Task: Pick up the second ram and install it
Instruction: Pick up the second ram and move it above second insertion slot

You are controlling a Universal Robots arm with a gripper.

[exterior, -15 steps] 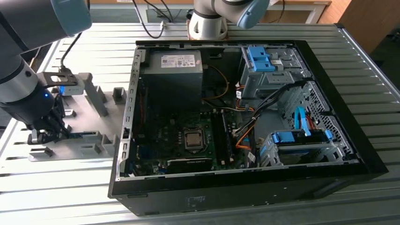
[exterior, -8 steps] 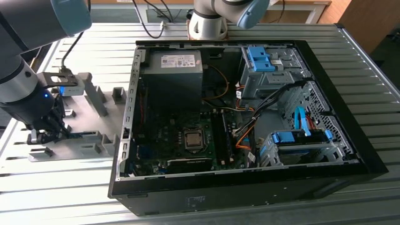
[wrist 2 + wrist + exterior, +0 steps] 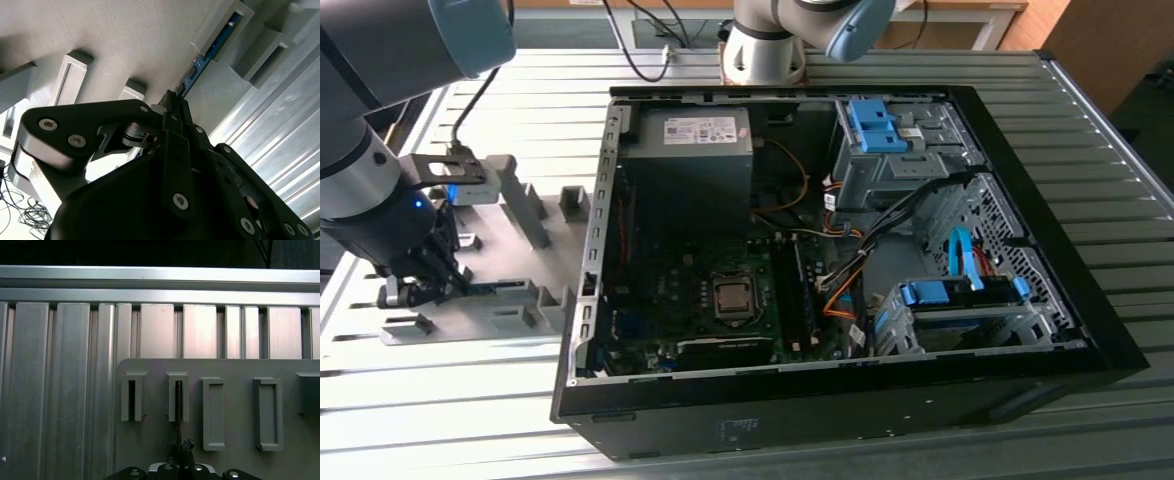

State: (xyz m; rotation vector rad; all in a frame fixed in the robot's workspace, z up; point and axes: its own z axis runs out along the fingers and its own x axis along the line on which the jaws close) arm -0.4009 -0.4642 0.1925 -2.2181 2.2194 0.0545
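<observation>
Black end effector (image 3: 175, 98) pinches thin bluish second ram (image 3: 199, 62) in grey holder (image 3: 231, 35)

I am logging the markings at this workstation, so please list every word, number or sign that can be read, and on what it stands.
White label on the power supply: it carries print, too small to read.
Mark on the black case: too blurred to read.
The second ram, held in the gripper: no legible print.
Nothing can be quoted.
</observation>
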